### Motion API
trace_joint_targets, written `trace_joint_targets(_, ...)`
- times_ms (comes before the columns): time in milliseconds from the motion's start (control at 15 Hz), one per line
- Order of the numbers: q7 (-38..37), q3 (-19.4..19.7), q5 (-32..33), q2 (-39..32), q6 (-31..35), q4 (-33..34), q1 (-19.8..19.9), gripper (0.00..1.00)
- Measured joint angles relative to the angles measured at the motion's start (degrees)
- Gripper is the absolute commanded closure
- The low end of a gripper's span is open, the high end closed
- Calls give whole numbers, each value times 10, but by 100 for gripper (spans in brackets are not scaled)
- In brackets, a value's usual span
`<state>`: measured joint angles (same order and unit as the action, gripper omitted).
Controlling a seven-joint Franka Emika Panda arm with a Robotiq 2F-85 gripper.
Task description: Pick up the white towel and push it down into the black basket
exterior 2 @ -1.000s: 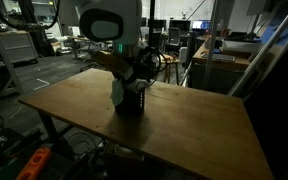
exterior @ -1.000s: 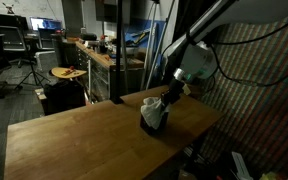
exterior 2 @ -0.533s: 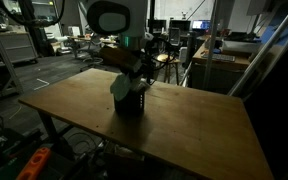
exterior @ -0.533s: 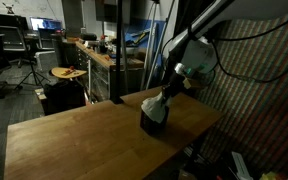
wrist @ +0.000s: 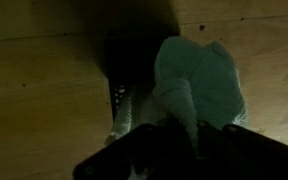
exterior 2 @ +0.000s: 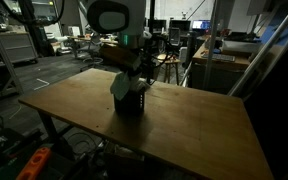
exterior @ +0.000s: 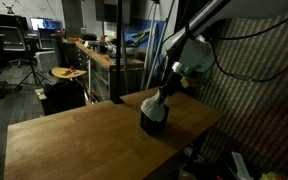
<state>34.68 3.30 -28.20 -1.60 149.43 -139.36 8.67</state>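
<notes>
Jaws pinched tight on the white towel [wrist: 199, 80], with a narrow fold of it caught right at the gripper [wrist: 188, 132]. The cloth hangs bunched straight below the jaws. Its lower part is down in the black basket [exterior: 154, 123] and part of the rest hangs outside over the rim. The basket stands upright on the wooden table [exterior: 74, 135], toward the right end in an exterior view. A cluttered workbench [exterior: 102, 55] sits far behind, well apart. Count: one towel, one basket, one gripper.
</notes>
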Motion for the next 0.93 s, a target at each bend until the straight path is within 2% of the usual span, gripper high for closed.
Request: trace_joint_targets(933, 0, -6, -1, -25, -1, 31, -12, 96)
